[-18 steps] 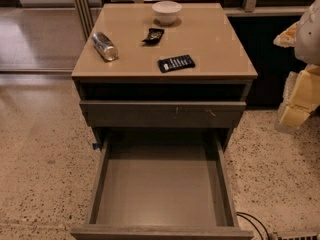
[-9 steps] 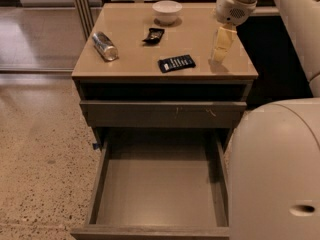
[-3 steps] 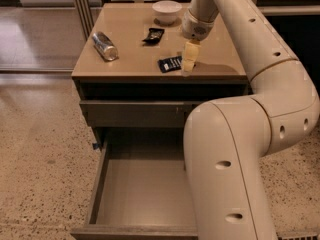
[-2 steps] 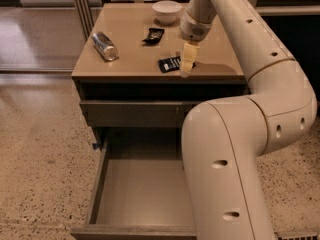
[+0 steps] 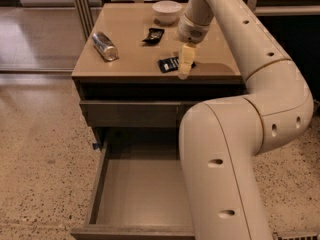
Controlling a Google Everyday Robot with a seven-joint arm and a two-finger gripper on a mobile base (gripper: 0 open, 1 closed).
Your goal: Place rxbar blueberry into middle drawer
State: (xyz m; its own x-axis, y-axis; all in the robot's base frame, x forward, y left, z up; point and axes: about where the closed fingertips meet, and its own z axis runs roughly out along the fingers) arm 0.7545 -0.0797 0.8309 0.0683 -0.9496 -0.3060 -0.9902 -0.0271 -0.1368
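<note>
The rxbar blueberry, a flat dark bar with white lettering, lies on the cabinet top near its front edge. My gripper points down at the bar's right end and hides that end. I cannot tell whether it touches the bar. The middle drawer is pulled out below, a wide grey-brown tray with nothing in it. My arm covers its right side.
On the cabinet top are a silver can lying at the left, a small black packet and a white bowl at the back. A shut drawer front sits above the open drawer. Speckled floor lies to the left.
The arm came in from the right, swung across the cabinet top and brought the gripper down at the bar's right end. Over the last second it has barely moved.
</note>
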